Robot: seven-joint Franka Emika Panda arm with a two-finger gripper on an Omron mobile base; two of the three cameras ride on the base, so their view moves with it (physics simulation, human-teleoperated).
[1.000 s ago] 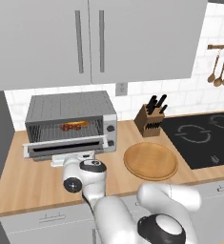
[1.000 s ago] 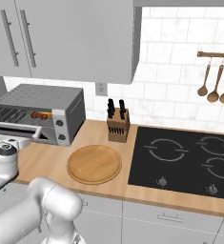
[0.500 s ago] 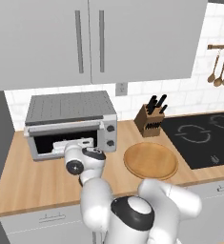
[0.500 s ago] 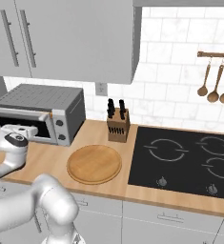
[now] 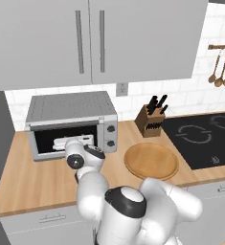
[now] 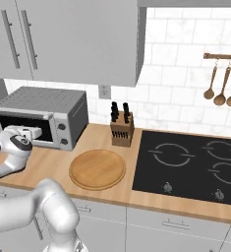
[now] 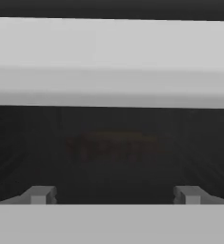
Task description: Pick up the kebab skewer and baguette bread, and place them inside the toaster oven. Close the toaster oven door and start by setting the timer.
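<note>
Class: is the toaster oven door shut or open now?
Shut, it seems: the door stands upright against the oven front, gripper pressed close.

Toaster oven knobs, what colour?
Dark grey, almost black, on the toaster oven's silver right panel. The knobs show best in the left base view.

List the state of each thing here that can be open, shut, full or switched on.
Oven door: raised, shut or almost shut.
Gripper: open, holding nothing, just in front of the door glass.
Skewer: probably the faint reddish shape inside, behind the glass.
Cabinet doors: shut.
Knife block: full of knives.
Cooktop: dark, no glow.
</note>
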